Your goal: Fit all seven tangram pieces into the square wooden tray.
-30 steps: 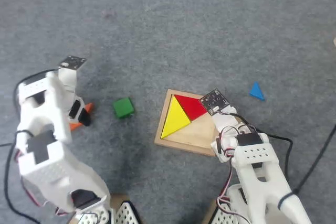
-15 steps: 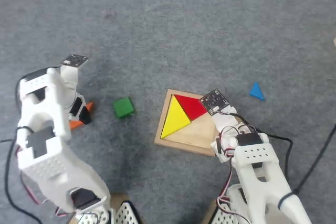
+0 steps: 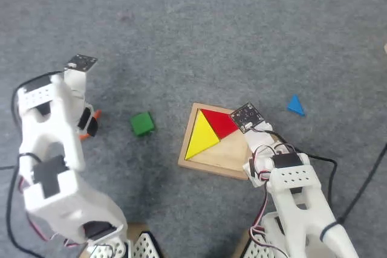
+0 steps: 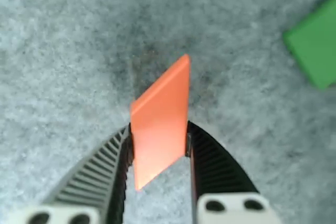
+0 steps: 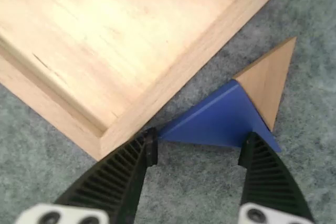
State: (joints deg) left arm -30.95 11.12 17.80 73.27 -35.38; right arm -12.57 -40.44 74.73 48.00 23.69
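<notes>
1. We see bright, even light falling on the grey mat (image 3: 230, 40) from overhead.
2. We note a soft shadow beside the wooden tray (image 3: 227, 152) rim.
3. We note a darker patch behind the orange piece (image 4: 160, 124).

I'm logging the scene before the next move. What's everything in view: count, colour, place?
tray: one, wood, mid-mat
yellow triangle: one, in tray
red triangle: one, in tray
green square: one, left of tray
loose blue triangle: one, right of tray
second blue triangle: one, by tray's corner
tan triangle: one, touching it
orange piece: one, in left tool
left tool: black, shut on it
right tool: black, open astride second blue triangle
</notes>
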